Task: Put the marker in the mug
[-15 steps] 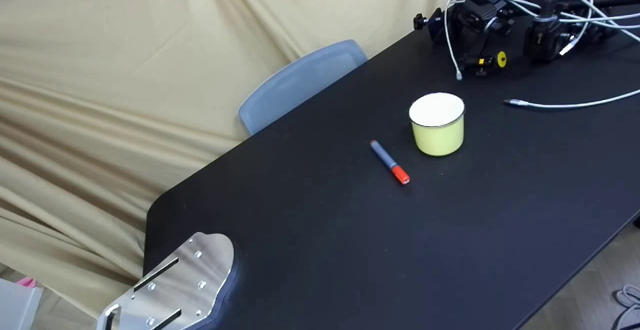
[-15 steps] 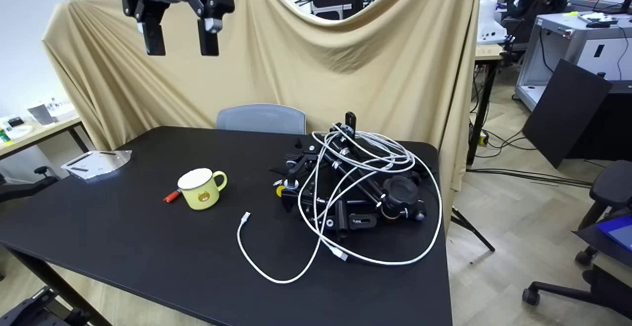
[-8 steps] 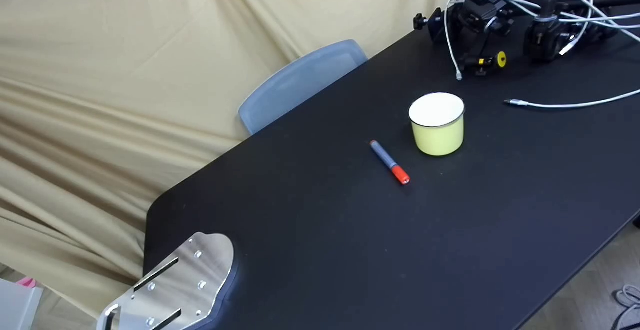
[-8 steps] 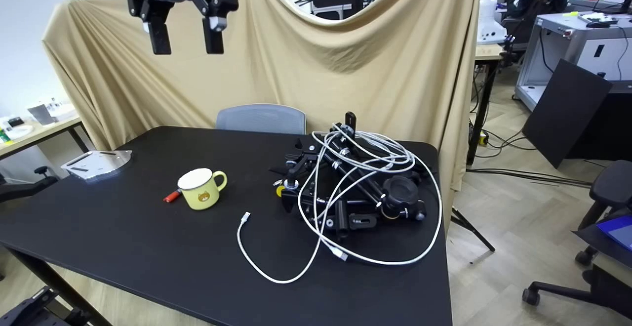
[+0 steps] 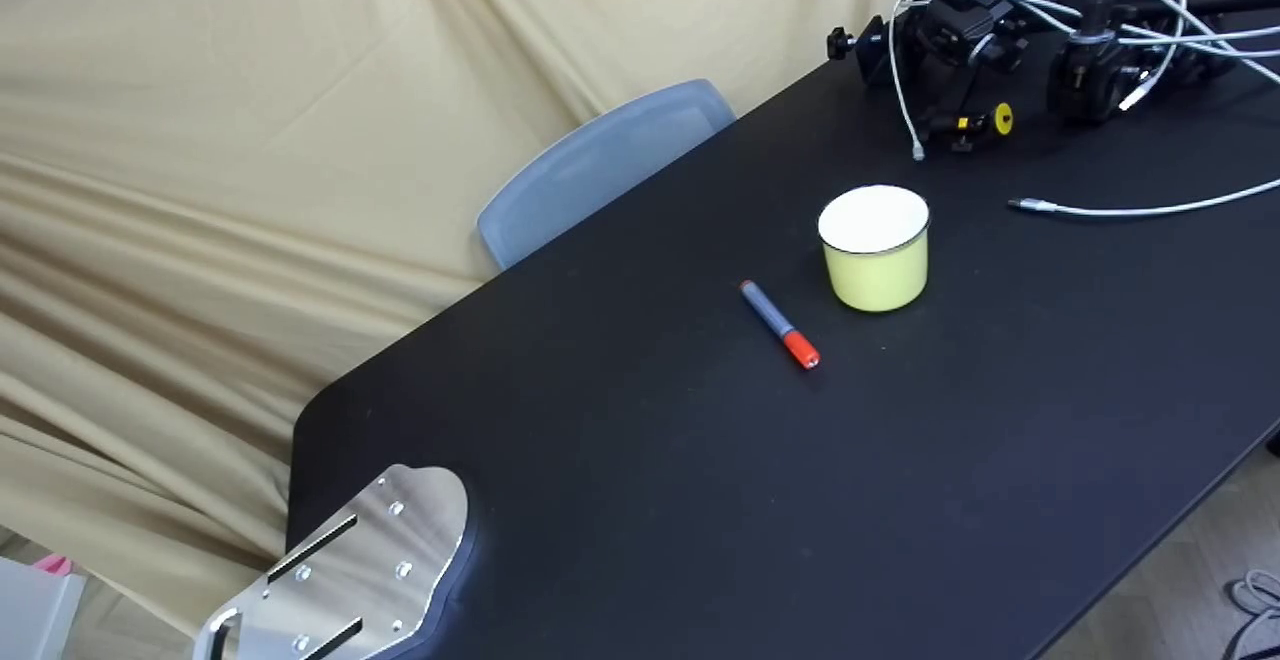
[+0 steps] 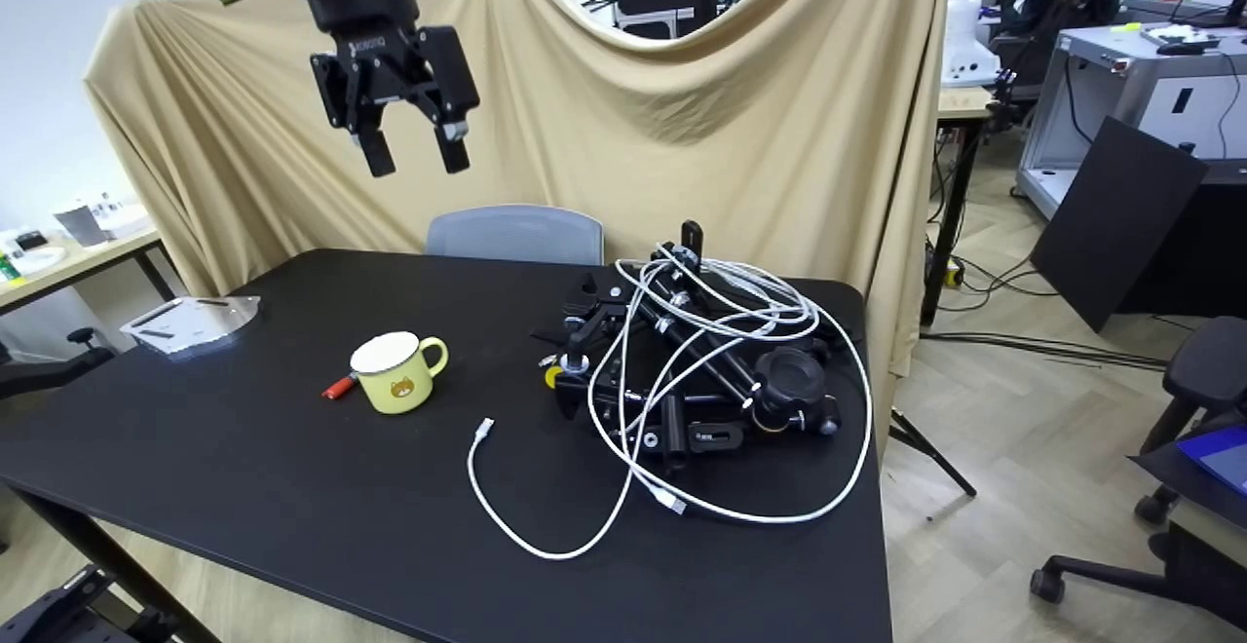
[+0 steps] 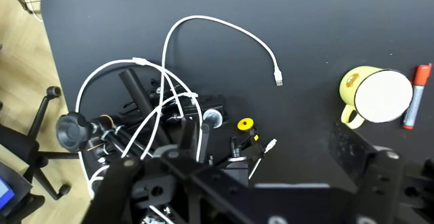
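Claw [image 6: 417, 161] hangs spread and unladen, well above the tabletop [image 6: 341, 497] where the mug [image 7: 373, 91] stands upright and, just past it yet apart, the marker [image 7: 417, 96] lies, so grasping, lifting and dropping it in apparently all remain.

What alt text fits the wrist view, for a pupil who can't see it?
A pale yellow mug stands at right on a dark table, with a red-capped marker lying beside it. The open, empty gripper spans the bottom; at left, white USB cables trail over black rods.
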Available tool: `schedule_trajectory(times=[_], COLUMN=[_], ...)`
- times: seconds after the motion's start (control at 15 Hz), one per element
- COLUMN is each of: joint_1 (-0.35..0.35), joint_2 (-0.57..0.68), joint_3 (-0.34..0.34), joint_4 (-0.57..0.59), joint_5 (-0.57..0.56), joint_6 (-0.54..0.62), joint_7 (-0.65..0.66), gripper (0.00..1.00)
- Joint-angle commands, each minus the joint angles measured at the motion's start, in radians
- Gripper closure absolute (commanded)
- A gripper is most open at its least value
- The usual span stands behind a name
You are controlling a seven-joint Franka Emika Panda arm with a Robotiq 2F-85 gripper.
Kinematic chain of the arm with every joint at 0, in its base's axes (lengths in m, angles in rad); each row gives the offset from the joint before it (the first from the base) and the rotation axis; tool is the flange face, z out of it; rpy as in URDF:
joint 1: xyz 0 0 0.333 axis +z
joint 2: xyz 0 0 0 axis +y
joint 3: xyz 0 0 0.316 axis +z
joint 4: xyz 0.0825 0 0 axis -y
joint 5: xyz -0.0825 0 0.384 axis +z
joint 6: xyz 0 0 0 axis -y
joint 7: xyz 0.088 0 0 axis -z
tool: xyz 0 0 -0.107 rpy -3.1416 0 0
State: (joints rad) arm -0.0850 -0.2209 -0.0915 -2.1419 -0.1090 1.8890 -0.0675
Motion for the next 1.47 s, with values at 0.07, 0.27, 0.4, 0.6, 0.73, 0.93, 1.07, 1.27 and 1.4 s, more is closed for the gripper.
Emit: schedule_trajectory(times=[0.07, 0.27, 0.4, 0.6, 0.73, 0.93, 1.07, 1.27, 1.4], joint_1=[0.042, 0.070, 0.095, 0.133, 0.129, 0.125, 0.123, 0.138, 0.158], joint_2=[0.050, 0.101, 0.130, 0.165, 0.173, 0.175, 0.176, 0.233, 0.287], joint_3=[0.066, 0.102, 0.129, 0.168, 0.158, 0.152, 0.148, 0.161, 0.178], joint_4=[-0.099, -0.145, -0.179, -0.217, -0.199, -0.199, -0.196, -0.165, -0.146], joint_5=[0.055, 0.135, 0.176, 0.202, 0.183, 0.182, 0.195, 0.185, 0.188], joint_6=[0.181, 0.298, 0.371, 0.470, 0.437, 0.436, 0.432, 0.408, 0.418], joint_7=[0.180, 0.288, 0.335, 0.382, 0.330, 0.323, 0.310, 0.283, 0.251], gripper=[0.00, 0.00, 0.00, 0.00, 0.00, 0.00, 0.00, 0.00, 0.00])
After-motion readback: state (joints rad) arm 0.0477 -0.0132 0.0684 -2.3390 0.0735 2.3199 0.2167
